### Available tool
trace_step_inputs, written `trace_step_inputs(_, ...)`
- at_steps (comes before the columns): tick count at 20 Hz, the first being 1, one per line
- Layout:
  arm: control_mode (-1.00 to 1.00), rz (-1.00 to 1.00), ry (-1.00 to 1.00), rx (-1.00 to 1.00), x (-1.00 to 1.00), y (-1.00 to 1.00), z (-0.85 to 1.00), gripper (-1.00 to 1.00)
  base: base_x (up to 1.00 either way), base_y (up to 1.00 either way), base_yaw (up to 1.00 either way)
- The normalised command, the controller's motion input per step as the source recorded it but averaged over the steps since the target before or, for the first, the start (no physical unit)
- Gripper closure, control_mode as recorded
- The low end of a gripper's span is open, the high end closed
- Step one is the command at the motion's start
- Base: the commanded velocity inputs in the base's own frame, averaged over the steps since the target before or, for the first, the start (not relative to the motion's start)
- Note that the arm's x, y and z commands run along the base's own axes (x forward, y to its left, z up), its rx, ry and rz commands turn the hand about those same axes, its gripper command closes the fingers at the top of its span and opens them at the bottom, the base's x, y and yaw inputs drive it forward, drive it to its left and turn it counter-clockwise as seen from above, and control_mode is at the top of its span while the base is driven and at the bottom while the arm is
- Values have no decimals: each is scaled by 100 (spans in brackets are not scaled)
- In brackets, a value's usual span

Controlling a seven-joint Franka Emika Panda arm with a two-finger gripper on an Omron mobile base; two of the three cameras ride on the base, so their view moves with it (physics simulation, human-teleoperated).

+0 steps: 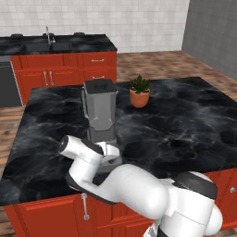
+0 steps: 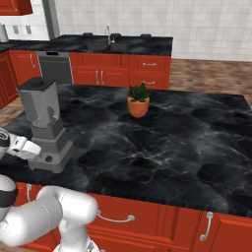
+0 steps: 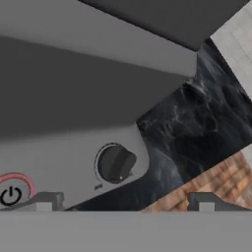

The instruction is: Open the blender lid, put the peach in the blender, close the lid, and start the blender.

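Grey plastic makes up the blender (image 1: 99, 115), which stands at about nine o'clock on the black marble tabletop (image 1: 185, 125), near its front edge. In the right base view it sits at the far left, square base down, tapered translucent jar above, with the lid (image 2: 37, 83) flat on the rim, so the jar is shut. The pincer (image 3: 125, 202) hovers low, just in front of the base panel, jaws spread wide and holding nothing. In the hand view one fingertip (image 3: 44, 201) rises under the power button (image 3: 12, 193) at seven o'clock; the black knob (image 3: 115, 164) sits at about six o'clock, between the two tips.

Judging from its look, the blender is stiff and fairly heavy at the base, top-heavy in the jar, so a sideways shove high up could tip or slide it on the smooth stone. The lid looks light, rigid and smooth-edged. It seems best taken across two opposite sides from above, lifted straight up so as not to drag the jar. The button needs only a light press.

Moving right, a terracotta pot (image 1: 139, 98) with a green plant stands at twelve o'clock, well apart from the blender. I cannot find the peach in these views; as a judgement, it would be soft, round and prone to roll, wanting a gentle squeeze across its middle.
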Motion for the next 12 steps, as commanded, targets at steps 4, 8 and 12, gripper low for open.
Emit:
trace_step_inputs(4, -100, 0, 4, -5, 21, 26, -19, -100, 0, 0, 0)
trace_step_inputs(8, -100, 0, 5, -5, 19, 30, -25, -100, 0, 0, 0)
trace_step_inputs(12, -100, 0, 0, -1, 29, 11, -32, -100, 0, 0, 0)
